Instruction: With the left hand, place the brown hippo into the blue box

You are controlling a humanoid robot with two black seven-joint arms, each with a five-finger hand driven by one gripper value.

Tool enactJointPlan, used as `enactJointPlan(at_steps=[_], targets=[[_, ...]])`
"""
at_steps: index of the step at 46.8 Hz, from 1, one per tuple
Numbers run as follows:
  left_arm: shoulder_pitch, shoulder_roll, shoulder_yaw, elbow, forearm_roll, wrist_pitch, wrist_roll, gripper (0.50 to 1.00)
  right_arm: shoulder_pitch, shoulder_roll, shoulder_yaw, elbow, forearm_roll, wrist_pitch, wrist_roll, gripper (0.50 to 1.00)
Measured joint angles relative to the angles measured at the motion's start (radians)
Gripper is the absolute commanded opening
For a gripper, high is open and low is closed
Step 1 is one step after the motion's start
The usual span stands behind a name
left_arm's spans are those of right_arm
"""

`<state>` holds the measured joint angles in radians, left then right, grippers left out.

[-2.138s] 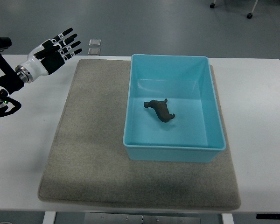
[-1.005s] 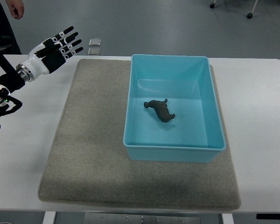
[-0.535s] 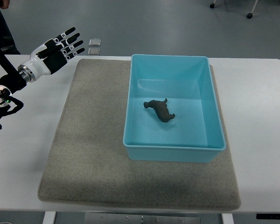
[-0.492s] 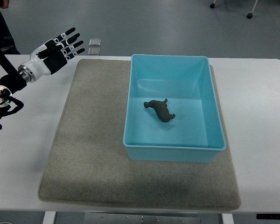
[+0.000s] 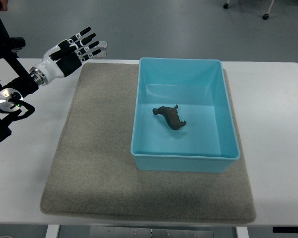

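Observation:
The brown hippo (image 5: 170,117) lies on the floor of the blue box (image 5: 222,87), near its middle. The box stands on the right half of a grey mat (image 5: 94,148). My left hand (image 5: 72,52) hovers over the far left corner of the mat, well left of the box, with its fingers spread and nothing in it. Its arm comes in from the left edge. The right arm does not show.
The mat lies on a white table (image 5: 275,124). Two small clear tiles (image 5: 100,48) lie beyond the mat's far left corner, close to my fingertips. A person's hand (image 5: 0,4) and dark clothing show at the top left corner.
My left hand has moved to the right and slightly farther, toward the mat's far corner, still open. The hippo and the box have not moved.

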<state>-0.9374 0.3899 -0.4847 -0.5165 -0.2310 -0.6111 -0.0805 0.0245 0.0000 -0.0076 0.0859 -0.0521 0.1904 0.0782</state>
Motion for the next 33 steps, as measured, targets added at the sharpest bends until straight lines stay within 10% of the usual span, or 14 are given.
enactJointPlan(at_steps=[33], targets=[[-0.004,-0.006,0.005,0.006,0.005,0.000,0.005,1.000,0.000,0.000,0.000,0.000,0.000,0.000,0.000,0.936]])
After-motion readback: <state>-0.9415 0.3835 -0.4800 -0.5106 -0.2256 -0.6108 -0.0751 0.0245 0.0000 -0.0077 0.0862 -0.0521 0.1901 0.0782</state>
